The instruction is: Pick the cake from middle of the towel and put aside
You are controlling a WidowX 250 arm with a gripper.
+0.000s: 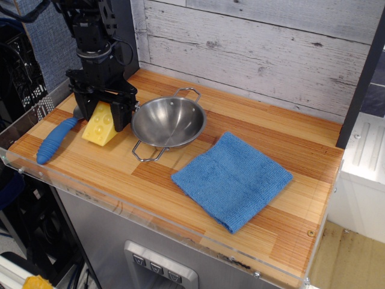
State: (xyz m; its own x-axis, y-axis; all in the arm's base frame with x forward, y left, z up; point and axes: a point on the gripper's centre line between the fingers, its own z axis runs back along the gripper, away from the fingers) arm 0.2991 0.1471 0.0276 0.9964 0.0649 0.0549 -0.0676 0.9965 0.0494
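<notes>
The cake [101, 125], a yellow wedge with round holes, rests on the wooden table at the far left, between the blue spoon handle and the steel bowl. My gripper [106, 123] stands straight over it with a black finger on each side, shut on the cake. The right finger [124, 113] touches the bowl's rim. The blue towel [232, 179] lies flat at the front centre-right with nothing on it, well away from the gripper.
A steel bowl [169, 122] with two wire handles stands just right of the cake. A blue-handled spoon [54, 141] lies at the left edge. A clear plastic lip [120, 208] runs along the table's front. A plank wall rises behind.
</notes>
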